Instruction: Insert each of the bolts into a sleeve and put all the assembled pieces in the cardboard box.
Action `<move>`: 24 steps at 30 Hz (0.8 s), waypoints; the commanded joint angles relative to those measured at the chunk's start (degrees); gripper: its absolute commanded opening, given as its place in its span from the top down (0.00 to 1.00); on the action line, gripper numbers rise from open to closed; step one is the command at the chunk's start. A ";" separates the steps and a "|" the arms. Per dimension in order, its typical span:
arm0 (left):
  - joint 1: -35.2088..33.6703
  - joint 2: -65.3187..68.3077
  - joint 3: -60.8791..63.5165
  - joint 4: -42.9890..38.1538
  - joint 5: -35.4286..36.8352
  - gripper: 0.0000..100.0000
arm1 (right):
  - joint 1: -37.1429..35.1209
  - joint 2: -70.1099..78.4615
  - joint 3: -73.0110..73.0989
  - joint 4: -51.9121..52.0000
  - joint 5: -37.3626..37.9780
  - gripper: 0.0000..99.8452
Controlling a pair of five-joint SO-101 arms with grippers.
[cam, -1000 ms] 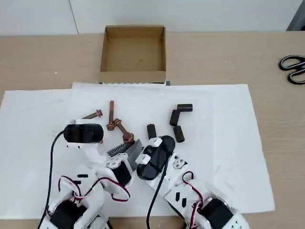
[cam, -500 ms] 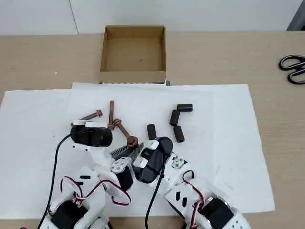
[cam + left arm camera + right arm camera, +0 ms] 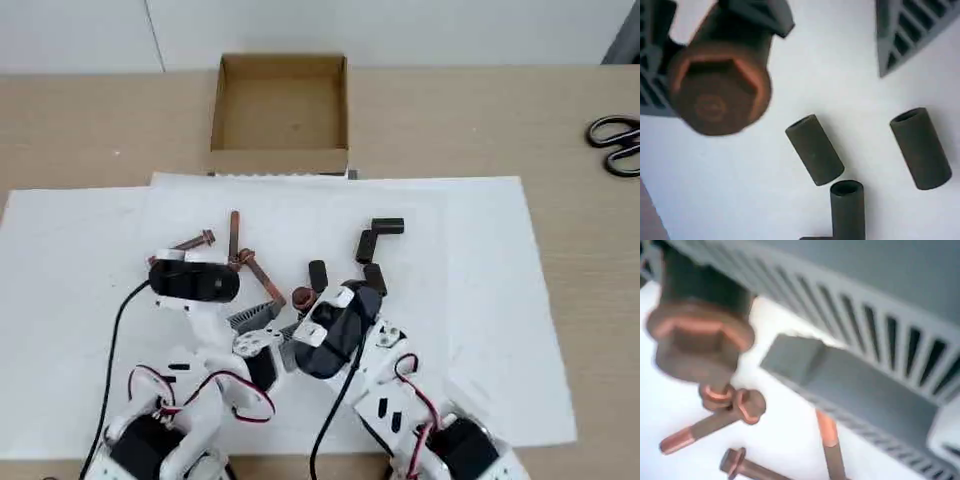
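Our left gripper (image 3: 774, 75) is wide open, with a bolt (image 3: 715, 90) head against one jaw. We cannot tell if the right gripper (image 3: 310, 305) grips it. Sleeves (image 3: 815, 150) lie near the bolt, on white paper (image 3: 480, 300) over the desk (image 3: 100, 120).

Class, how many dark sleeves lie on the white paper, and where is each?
4 sleeves: one nearest the cardboard box, one angled beside that one, one near the paper's middle, one partly covered by the right arm. Others may be hidden beneath the arms.
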 commanded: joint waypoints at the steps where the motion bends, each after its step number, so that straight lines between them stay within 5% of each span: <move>1: 0.44 -0.09 -0.75 -0.44 -0.53 0.70 | -0.22 -0.66 -3.52 -1.80 0.35 1.00; 12: -1.32 0.00 -8.48 -0.26 -0.53 0.71 | -0.04 -0.66 -2.37 1.27 0.26 1.00; 19: -5.01 -0.26 -12.88 -0.53 -0.53 0.94 | 0.04 -0.66 -1.32 1.27 0.26 1.00; 24: -7.65 -0.26 -13.49 -0.44 -0.53 0.99 | 0.04 -0.75 -0.88 1.19 0.18 1.00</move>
